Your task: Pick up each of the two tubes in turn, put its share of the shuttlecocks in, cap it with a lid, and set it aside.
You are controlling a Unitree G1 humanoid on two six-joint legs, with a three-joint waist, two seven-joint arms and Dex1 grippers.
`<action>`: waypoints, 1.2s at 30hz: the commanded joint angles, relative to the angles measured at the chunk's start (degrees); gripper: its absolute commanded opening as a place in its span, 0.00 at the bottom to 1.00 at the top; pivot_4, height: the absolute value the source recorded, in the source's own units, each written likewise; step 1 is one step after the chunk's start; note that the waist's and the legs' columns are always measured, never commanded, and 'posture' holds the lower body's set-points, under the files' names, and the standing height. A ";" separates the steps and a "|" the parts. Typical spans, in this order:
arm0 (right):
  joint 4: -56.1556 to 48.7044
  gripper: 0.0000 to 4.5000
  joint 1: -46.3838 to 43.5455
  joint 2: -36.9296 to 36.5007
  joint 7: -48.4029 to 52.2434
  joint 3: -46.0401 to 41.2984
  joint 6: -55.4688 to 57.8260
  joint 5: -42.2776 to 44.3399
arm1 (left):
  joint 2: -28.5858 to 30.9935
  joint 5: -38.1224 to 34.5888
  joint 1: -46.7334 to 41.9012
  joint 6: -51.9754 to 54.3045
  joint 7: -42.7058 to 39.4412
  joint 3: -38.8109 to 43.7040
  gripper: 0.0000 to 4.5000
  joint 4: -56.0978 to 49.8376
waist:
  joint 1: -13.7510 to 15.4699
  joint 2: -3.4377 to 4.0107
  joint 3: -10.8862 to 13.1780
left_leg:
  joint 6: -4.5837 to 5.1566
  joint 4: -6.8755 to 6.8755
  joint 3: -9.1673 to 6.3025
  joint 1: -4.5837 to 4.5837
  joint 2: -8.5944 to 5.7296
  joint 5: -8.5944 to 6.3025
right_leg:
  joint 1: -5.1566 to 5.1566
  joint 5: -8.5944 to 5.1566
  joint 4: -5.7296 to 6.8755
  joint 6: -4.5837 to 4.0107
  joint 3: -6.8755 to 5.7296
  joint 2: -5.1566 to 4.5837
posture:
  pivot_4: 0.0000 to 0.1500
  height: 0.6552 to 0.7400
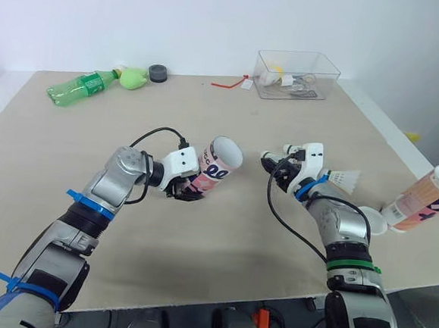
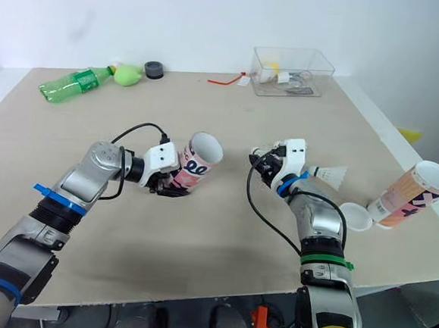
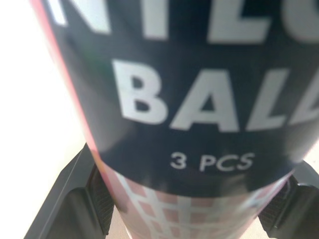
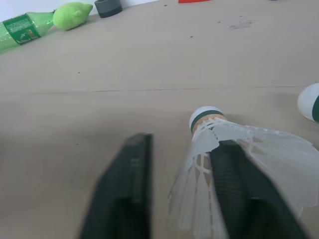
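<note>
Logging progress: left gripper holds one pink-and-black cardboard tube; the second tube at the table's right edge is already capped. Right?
Yes, capped: in the right eye view the second pink cardboard tube is lidded, another white round lid beside it. The left gripper holds the other tube.

The table [image 1: 221, 240] is a matt beige board, smooth and faintly speckled. The tube [image 1: 218, 166] at centre looks like printed card, and its dark label band carries a slight sheen. The second tube [image 1: 428, 197], at the four o'clock edge, has the same printed card finish. The lid [image 1: 372, 220] beside it is smooth white plastic. The shuttlecock [image 4: 264, 144] has a thin, translucent, ribbed white skirt and a rounded matt head. The bottle [image 1: 77, 87], eleven o'clock, is glossy clear green plastic. The box [image 1: 296, 75], one o'clock, is glossy clear hard plastic. The right gripper [image 4: 179, 144] has matt black fingers [image 4: 127, 184] with finely ribbed pads. The small black cap [image 1: 159, 73] beside the bottle is matt; its material cannot be told.
</note>
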 commanded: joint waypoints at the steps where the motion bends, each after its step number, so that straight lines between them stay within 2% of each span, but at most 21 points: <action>1: -0.05 0.01 -1.61 -0.46 0.89 -1.07 -1.57 0.07 | 0.99 0.86 2.43 -0.87 -1.13 -1.56 0.69 0.61 | -0.01 0.00 0.00 | 0.00 0.00 0.00 0.01 0.00 0.00 | 0.00 0.00 0.00 0.00 0.01 0.01 | 1.00 1.00; 10: -2.63 0.01 -1.11 -3.62 6.07 1.15 -4.25 -2.31 | 2.55 -3.54 5.12 -2.42 -8.05 -1.20 0.69 -5.30 | -0.06 0.04 0.00 | 0.03 -0.08 -0.02 -0.05 0.03 -0.03 | -0.05 -0.08 0.00 -0.12 0.00 0.03 | 1.00 1.00; 18: -13.11 0.01 -1.42 -15.63 19.25 5.16 -13.09 -6.32 | 3.27 -3.76 5.17 -2.40 -10.43 -1.53 0.69 -5.06 | 0.08 0.10 0.04 | 0.18 -0.06 -0.04 -0.15 -0.12 -0.16 | -0.03 -0.23 -0.13 0.11 0.03 -0.06 | 1.00 1.00; 22: -21.73 0.01 -2.37 -23.66 30.31 7.04 -18.81 -6.46 | 2.57 -4.29 3.97 0.45 -10.82 -1.42 0.69 -4.31 | 0.20 0.29 0.13 | 0.19 -0.05 -0.06 -0.17 -0.14 -0.16 | -0.06 -0.23 -0.11 0.10 0.02 -0.07 | 1.00 1.00; 26: -28.04 0.01 -3.55 -28.58 38.20 9.65 -23.30 -6.82 | 2.54 -5.18 3.34 3.15 -12.49 -1.97 0.69 -5.55 | 0.16 0.29 0.13 | 0.24 -0.05 -0.06 -0.14 -0.14 -0.20 | -0.04 -0.26 -0.13 0.12 0.02 -0.04 | 1.00 1.00; 36: -32.92 0.01 -8.07 -26.71 41.88 14.84 -28.03 -7.98 | 1.85 -6.60 3.05 7.58 -13.25 -2.45 0.69 -7.95 | 0.26 0.28 0.13 | 0.24 0.08 -0.06 -0.15 -0.13 -0.20 | -0.02 -0.24 -0.10 0.12 0.00 -0.07 | 1.00 1.00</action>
